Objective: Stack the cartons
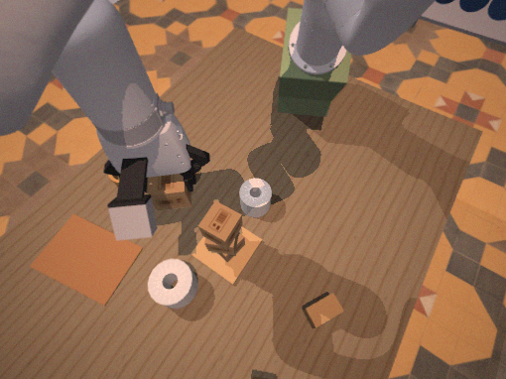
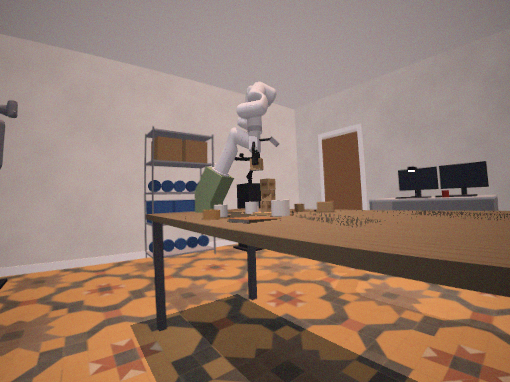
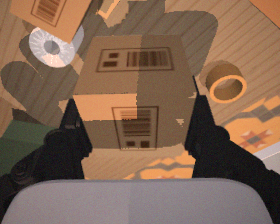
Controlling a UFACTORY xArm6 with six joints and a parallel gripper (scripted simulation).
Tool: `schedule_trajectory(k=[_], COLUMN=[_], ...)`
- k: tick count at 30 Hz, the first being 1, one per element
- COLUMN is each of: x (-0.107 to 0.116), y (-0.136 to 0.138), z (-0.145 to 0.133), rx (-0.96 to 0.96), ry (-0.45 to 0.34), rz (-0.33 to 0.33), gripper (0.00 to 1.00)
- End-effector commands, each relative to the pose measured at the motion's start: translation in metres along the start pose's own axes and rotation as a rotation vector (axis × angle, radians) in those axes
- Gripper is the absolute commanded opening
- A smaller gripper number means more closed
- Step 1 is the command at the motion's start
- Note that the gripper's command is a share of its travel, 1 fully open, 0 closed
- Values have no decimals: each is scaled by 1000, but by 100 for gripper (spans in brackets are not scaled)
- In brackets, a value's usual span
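We're carrying the last carton [image 3: 134, 95] — gripper [image 1: 158, 185] clamped on its sides, high over the table [image 1: 357, 183], up and left of the stack [image 1: 221, 229] in the top view. That stack looks three high, a little twisted, and sits on the small board [image 1: 238, 267], so we judge this the final placing step. Next we swing right until we're squarely over the top carton, lower gently so the twisted pile isn't nudged, then release; whether the number order is right we can't read from here. Around us, largest first: the green arm base [image 1: 308, 85] at the table's far edge, a flat orange mat [image 1: 84, 259] to the left, a big white roll [image 1: 172, 283] just beside the board, a smaller roll [image 1: 255, 196] close behind the stack — those two crowd the approach — and a flat brown box [image 1: 323, 310] well apart to the right.
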State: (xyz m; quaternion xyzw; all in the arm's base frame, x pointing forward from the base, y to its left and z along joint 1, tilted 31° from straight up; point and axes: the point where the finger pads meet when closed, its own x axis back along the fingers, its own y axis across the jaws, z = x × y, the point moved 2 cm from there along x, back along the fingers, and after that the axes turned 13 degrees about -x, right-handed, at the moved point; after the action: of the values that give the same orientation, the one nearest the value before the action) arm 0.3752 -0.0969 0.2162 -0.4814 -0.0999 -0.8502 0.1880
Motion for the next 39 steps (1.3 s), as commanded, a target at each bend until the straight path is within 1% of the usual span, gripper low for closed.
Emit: schedule_trajectory(k=[1, 3, 6, 8, 17, 26, 39], x=[17, 12, -17, -27, -31, -42, -43], y=[-64, -80, -81, -81, -81, -80, -80], z=[20, 26, 26, 26, 26, 27, 27], rx=[-5, -5, -6, -6, -6, -6, -6], ry=[0, -1, -4, -5, -5, -4, -4], rz=[-30, -30, -30, -31, -31, -30, -30], gripper=[0, 0, 0, 0, 0, 0, 0])
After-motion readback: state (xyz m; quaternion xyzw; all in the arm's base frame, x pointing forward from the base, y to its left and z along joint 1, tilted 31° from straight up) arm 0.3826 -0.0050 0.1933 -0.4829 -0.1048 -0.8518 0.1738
